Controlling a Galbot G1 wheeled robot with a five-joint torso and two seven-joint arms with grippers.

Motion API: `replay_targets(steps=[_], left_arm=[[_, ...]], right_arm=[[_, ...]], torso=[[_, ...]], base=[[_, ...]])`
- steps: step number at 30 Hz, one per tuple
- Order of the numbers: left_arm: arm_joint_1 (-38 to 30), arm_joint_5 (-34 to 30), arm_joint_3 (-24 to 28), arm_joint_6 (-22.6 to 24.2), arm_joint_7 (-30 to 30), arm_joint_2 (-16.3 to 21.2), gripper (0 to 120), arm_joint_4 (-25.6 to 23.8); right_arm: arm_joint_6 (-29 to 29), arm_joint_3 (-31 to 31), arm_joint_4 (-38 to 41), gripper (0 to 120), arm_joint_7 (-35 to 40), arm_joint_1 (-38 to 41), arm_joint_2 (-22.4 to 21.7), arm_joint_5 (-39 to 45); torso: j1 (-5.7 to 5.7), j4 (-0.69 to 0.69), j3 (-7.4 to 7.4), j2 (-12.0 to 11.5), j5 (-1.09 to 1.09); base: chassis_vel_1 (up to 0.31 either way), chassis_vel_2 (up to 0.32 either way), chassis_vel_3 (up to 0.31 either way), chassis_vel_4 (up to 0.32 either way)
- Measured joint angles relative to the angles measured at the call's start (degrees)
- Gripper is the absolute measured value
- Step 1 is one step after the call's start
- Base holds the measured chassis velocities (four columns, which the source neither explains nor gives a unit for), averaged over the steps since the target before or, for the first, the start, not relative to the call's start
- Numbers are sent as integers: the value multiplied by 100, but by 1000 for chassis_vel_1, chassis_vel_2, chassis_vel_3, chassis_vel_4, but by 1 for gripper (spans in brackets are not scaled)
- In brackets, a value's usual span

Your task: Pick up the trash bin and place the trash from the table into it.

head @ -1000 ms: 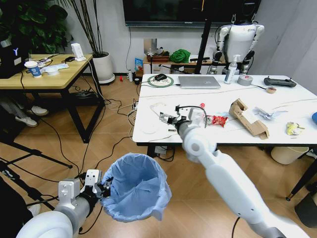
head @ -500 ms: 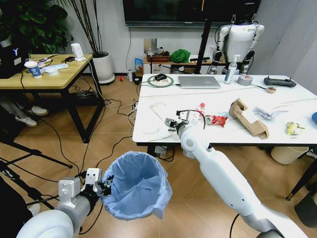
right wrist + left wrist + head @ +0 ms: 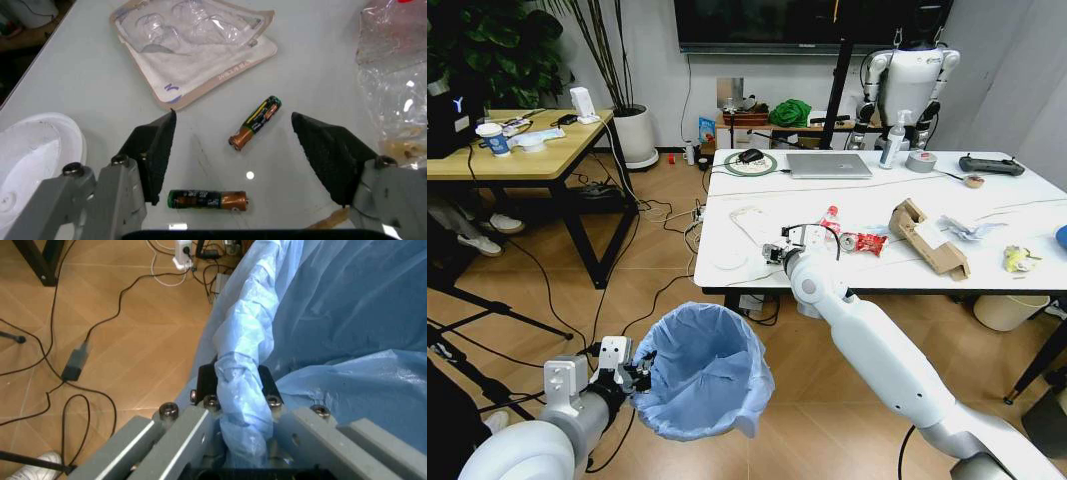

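Left gripper holds the bin below the table; right gripper spread wide over two batteries.

The left gripper is clamped on the rim of the trash bin, pinching the folded blue bag between its fingers; the bin hangs above the floor, below the near edge of the table. On the table, the right gripper hovers with jaws wide apart: one battery lies between them, another battery just nearer the wrist. A torn blister pack lies beyond the batteries, a clear bottle beside them. On the table beyond the bottle lie a red wrapper and a cardboard box.
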Motion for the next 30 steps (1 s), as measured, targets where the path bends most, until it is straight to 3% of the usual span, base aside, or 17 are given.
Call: replay_targets(steps=[16, 30], left_arm=[[-61, -1, -1, 0, 48, -16, 0, 0], [-67, -6, 5, 0, 56, -24, 0, 0]], right_arm=[[-11, -97, 7, 55, -51, -32, -239, -252], [-27, -217, -57, 51, -75, 51, -118, -356]], torso=[[0, -1, 0, 0, 0], [0, 0, -1, 0, 0]], base=[[0, 0, 0, 0], [0, 0, 0, 0]])
